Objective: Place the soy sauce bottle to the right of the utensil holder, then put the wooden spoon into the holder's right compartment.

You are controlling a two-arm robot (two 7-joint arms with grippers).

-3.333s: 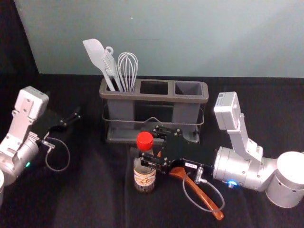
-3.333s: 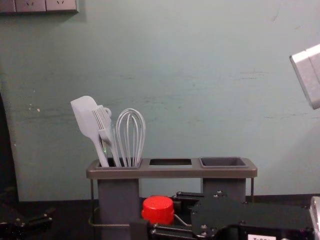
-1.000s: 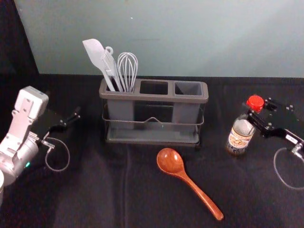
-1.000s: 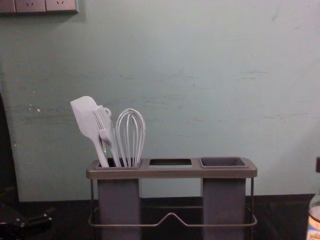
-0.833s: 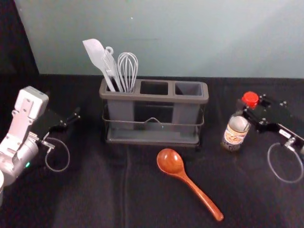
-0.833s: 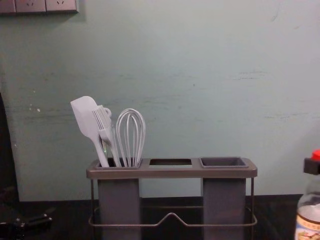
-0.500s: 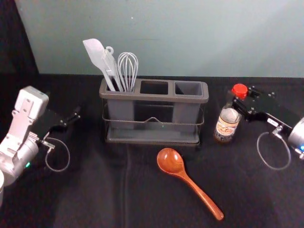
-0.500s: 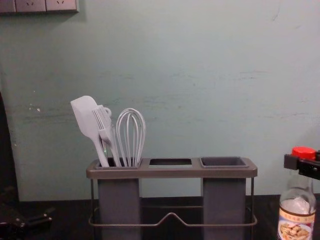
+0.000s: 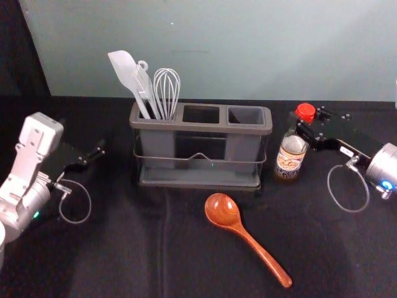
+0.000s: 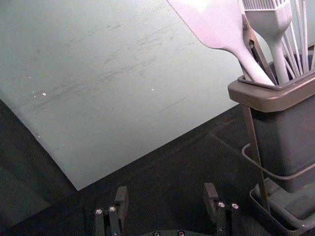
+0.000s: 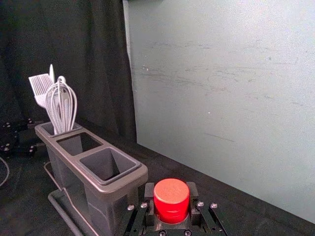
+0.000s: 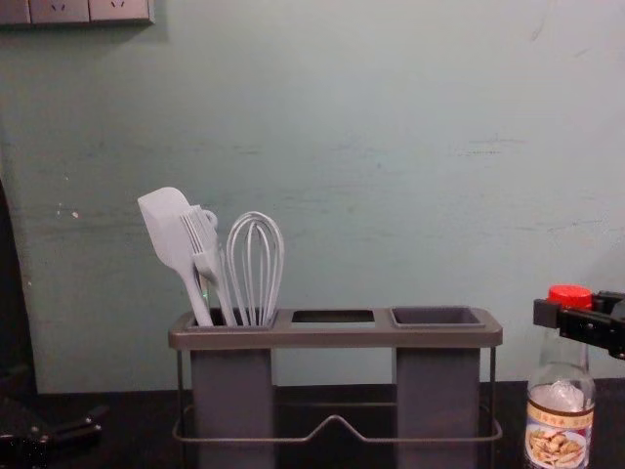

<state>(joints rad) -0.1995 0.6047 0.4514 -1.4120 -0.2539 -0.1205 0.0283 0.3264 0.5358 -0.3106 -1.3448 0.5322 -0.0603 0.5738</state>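
Over cloth (image 9: pixel 111 254), the right gripper (image 9: pixel 306 120) and bottle (image 9: pixel 291 159) neared the holder (image 9: pixel 201 126).

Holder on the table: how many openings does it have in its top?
3, side by side in the holder: the left opening, where the whisk and spatula stand, the middle opening and the right opening, both empty.

Right tool (image 9: pixel 304 120) clamped, right; left tool (image 9: pixel 88 141) spread, left
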